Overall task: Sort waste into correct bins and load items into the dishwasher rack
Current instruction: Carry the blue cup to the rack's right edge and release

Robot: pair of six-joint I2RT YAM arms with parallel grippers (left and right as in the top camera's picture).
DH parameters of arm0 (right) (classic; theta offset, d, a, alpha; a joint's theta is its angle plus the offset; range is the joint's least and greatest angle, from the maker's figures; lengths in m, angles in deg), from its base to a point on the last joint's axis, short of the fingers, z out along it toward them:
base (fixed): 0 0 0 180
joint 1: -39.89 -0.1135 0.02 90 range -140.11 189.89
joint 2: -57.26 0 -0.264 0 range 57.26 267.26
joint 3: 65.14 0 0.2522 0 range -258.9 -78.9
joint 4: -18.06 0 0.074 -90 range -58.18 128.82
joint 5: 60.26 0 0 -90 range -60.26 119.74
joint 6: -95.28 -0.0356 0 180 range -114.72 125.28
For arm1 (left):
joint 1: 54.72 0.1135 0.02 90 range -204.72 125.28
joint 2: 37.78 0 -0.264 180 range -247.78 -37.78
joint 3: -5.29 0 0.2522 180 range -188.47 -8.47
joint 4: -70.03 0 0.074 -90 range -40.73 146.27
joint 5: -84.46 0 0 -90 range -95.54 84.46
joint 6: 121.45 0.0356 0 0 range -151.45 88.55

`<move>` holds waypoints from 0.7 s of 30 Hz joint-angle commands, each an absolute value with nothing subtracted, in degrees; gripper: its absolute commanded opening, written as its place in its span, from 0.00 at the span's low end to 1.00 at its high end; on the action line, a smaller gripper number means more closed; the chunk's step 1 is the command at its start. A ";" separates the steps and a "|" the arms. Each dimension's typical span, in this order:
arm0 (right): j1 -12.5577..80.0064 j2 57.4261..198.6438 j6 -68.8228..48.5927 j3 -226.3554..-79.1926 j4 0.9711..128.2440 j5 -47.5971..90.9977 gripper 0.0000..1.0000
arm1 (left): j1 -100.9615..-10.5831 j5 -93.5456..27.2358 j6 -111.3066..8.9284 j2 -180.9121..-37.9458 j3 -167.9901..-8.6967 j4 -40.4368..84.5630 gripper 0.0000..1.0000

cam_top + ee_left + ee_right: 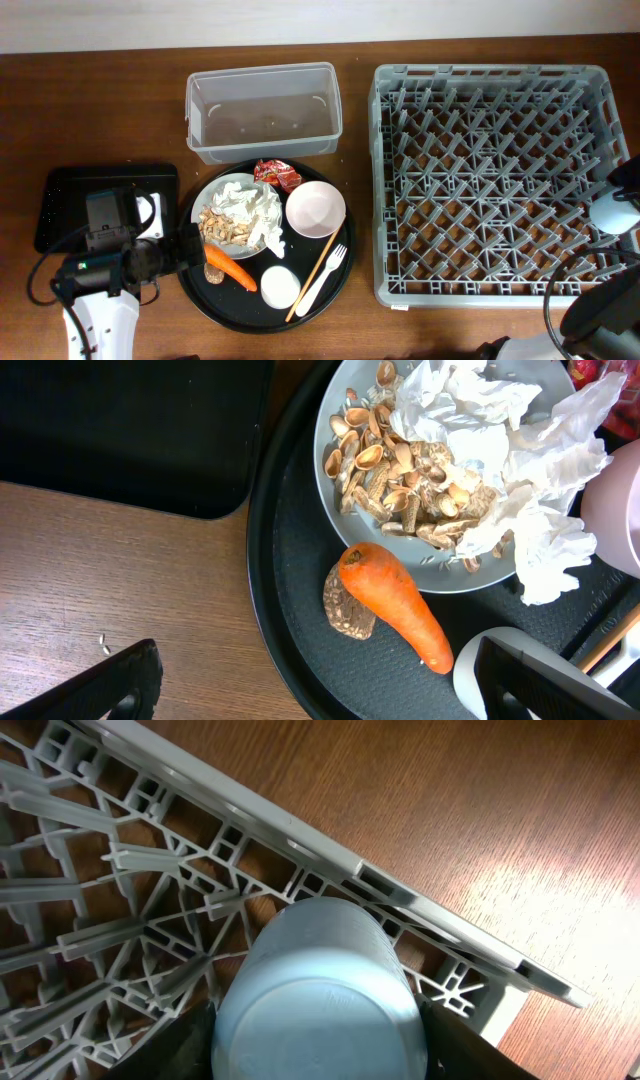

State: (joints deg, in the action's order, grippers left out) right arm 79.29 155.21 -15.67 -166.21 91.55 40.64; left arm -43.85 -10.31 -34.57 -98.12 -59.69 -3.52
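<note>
Above the grey rack [120,870], right gripper [315,1050] pinches a smooth pale blue cup [315,980]; left gripper [320,685] gapes

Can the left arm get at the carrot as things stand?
Probably yes: the left gripper hangs open above the carrot, which lies uncovered on the round black tray, only a brown scrap and the grey plate's rim touching it.
</note>
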 commanded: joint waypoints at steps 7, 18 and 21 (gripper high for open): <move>79.66 158.43 -15.56 -162.69 88.16 40.46 0.57 | -43.59 -11.36 -35.31 -98.10 -60.54 -3.50 0.99; 78.96 156.81 -11.86 -162.77 89.84 30.87 0.84 | -43.59 -11.36 -35.31 -98.10 -60.54 -4.07 0.99; 72.90 148.92 -5.31 -163.43 91.52 23.90 0.84 | -43.59 -11.34 -35.31 -98.10 -60.54 -4.05 0.99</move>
State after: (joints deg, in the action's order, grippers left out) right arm 77.91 157.03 -11.51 -163.19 90.13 31.50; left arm -43.85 -10.31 -34.57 -98.12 -59.69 -3.98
